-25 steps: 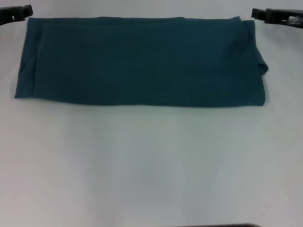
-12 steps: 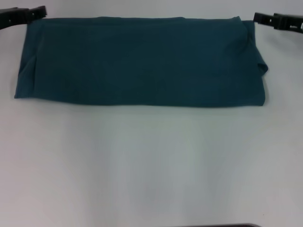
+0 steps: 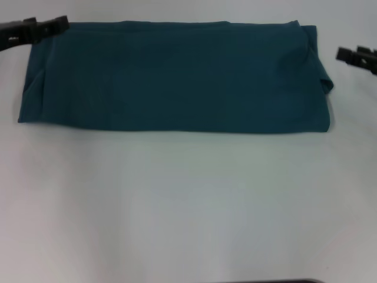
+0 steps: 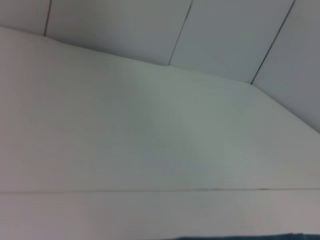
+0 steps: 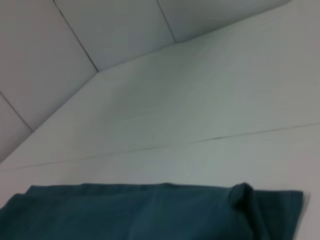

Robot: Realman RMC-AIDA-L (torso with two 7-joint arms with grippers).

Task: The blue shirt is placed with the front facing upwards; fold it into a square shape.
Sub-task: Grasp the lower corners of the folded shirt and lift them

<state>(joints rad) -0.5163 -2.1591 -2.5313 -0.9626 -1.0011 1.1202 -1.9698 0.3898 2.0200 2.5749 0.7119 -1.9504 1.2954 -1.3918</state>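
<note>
The blue shirt (image 3: 177,76) lies flat on the white table (image 3: 188,206) as a long, plain teal rectangle running left to right, and no lettering shows. A loose fold bulges at its right end. My left gripper (image 3: 62,23) is at the shirt's far left corner, its tip reaching over the cloth edge. My right gripper (image 3: 341,54) is beside the shirt's right end, apart from it over bare table. In the right wrist view the shirt (image 5: 150,215) shows with a bunched corner. In the left wrist view only a thin strip of the shirt (image 4: 250,237) shows.
White wall panels (image 4: 225,35) rise behind the table's far edge. A dark edge (image 3: 277,281) shows at the near bottom of the head view. Bare table stretches in front of the shirt.
My left gripper has moved right, onto the shirt's far left corner. My right gripper has moved away from the far right corner, nearer and to the right. The shirt has not moved.
</note>
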